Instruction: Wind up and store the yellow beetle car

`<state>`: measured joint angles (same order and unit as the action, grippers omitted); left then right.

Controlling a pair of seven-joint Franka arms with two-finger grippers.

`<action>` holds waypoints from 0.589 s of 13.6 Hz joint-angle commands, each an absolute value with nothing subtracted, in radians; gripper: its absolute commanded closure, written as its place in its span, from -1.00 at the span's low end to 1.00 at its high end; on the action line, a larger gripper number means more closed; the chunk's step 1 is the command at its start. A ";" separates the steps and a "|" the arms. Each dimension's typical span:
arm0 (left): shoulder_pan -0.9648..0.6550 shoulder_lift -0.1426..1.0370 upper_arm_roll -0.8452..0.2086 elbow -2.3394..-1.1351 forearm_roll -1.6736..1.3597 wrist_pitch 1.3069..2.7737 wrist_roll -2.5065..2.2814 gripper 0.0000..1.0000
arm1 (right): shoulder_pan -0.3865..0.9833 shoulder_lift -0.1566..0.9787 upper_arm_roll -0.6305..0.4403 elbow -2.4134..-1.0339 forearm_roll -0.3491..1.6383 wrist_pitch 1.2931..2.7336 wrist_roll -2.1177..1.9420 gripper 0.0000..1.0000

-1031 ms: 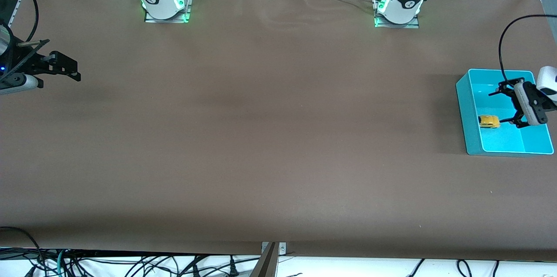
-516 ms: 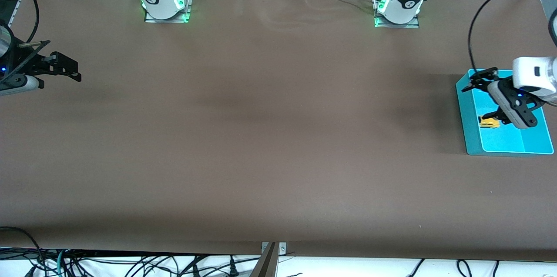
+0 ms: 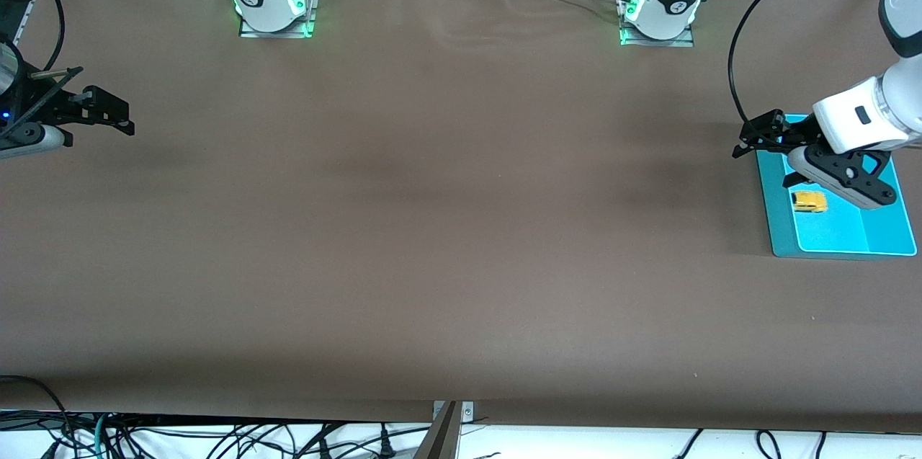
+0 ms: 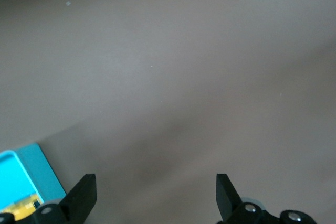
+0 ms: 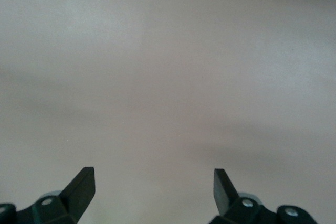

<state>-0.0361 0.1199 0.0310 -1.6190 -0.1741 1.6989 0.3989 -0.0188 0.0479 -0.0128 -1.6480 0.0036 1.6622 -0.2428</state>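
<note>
The yellow beetle car lies stored in the teal bin at the left arm's desk end; left hand above, released; right hand waits, fingers spread

The yellow beetle car is sitting upright on the floor of a shallow turquoise bin, at the left arm's end of the counter. It is a tiny, rounded, bright-yellow toy with dark windows, lying crosswise in the bin, close to the bin's wall that faces the middle of the counter. It is lying free, well below the left tool, which is hanging over the bin's rim with its fingers spread and touching nothing.
</note>
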 commanded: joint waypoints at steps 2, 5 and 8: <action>-0.110 0.115 0.100 -1.551 -0.176 1.628 0.149 -1.00 | -0.017 0.061 -0.012 -1.618 0.017 1.647 -0.233 -1.00; -0.141 0.115 0.094 -1.511 -0.122 1.534 0.013 -1.00 | -0.017 0.061 -0.012 -1.620 0.017 1.646 -0.233 -1.00; -0.149 0.115 0.060 -1.508 -0.060 1.525 0.009 -1.00 | -0.017 0.061 -0.012 -1.620 0.017 1.646 -0.233 -1.00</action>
